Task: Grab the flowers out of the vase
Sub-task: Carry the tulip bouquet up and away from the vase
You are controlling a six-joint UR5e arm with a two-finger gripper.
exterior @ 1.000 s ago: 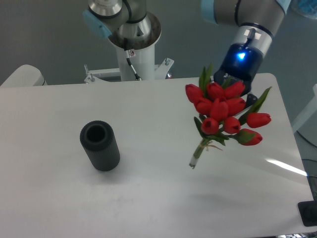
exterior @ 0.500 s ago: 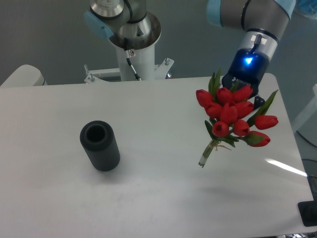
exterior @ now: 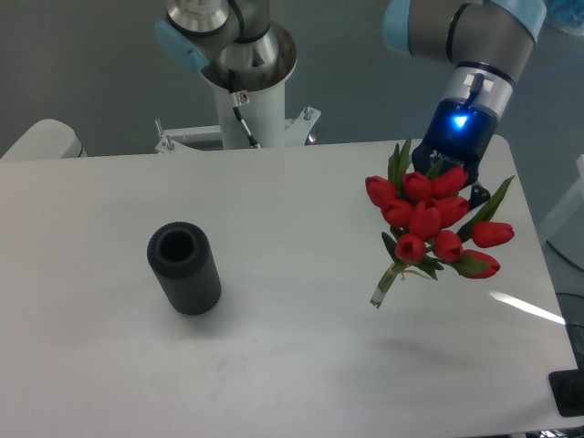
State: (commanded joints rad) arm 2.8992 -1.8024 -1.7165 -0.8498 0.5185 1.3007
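The flowers (exterior: 429,219), a bunch of red closed tulip buds with green leaves and pale stems, hang tilted in the air over the right side of the table, stem ends pointing down-left. My gripper (exterior: 447,175) sits right behind the buds, shut on the flowers, its fingers mostly hidden by the blooms. The vase (exterior: 183,268), a dark ribbed cylinder with an open round mouth, stands empty on the left half of the table, far from the gripper.
The arm's white base column (exterior: 248,100) rises at the table's back edge. The table's right edge (exterior: 534,237) lies just beyond the bouquet. A dark object (exterior: 568,392) sits off the front right corner.
The gripper has carried the flowers to the right and slightly down, further from the vase. The vase has not moved.
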